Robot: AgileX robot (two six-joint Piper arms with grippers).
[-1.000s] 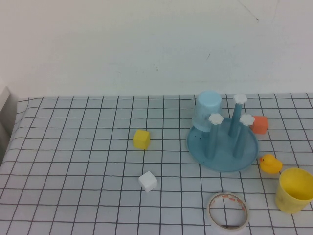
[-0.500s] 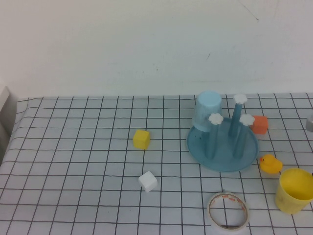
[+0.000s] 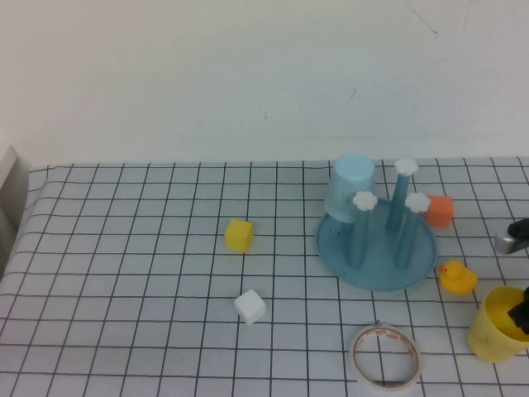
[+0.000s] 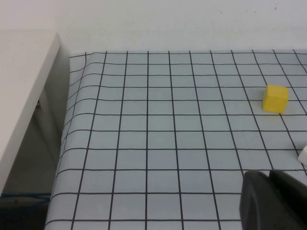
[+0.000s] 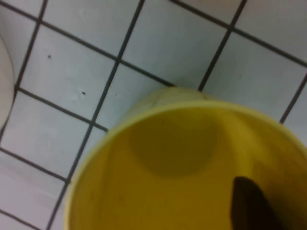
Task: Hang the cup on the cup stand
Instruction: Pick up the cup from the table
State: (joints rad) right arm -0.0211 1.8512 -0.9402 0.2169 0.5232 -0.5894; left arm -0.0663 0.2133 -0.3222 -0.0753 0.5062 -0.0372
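The yellow cup (image 3: pixel 494 331) stands upright, mouth up, at the table's near right corner. In the right wrist view the cup (image 5: pixel 168 158) fills the picture. My right gripper (image 3: pixel 521 310) is down at its rim on the right side, and a dark part of it (image 5: pixel 249 206) dips into the cup's mouth. The blue-grey cup stand (image 3: pixel 376 260) is left of and beyond the cup, with white-capped pegs. A pale blue cup (image 3: pixel 352 186) hangs upside down on its back peg. My left gripper (image 4: pixel 271 191) is shut and empty over the table's left part.
A rubber duck (image 3: pixel 456 277) sits between the stand and the yellow cup. A tape roll (image 3: pixel 385 357) lies at the front edge. An orange block (image 3: pixel 440 210) is behind the stand. A yellow cube (image 3: pixel 239 235) and a white cube (image 3: pixel 250 307) lie mid-table. A white ledge (image 4: pixel 24 96) borders the table's left.
My right gripper has come in from the right edge and dropped to the yellow cup's rim. The cup and everything else stay where they were.
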